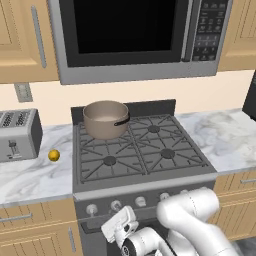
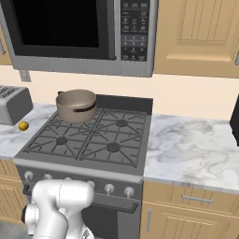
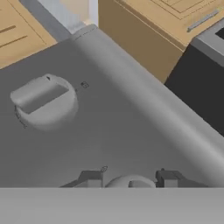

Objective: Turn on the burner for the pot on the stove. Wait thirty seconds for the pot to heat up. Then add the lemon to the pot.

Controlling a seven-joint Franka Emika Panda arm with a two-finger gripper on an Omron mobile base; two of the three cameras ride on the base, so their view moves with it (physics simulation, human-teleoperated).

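Kitchen cabinets flank the stove [image 1: 145, 175], where the pot [image 1: 105, 118] sits on the back left burner. Open jaws of the gripper [image 3: 129, 180] straddle one knob [image 3: 130, 182] (another knob [image 3: 43, 100] lies up-left); lemon [image 1: 54, 155] waits on the counter [image 1: 30, 175].

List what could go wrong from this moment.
1. The hand sits at the row of look-alike knobs; the fingers flank one knob while another lies close, so the wrong burner might get lit. The pot is on the back left.
2. The lemon lies loose on the counter and may roll when grasped.
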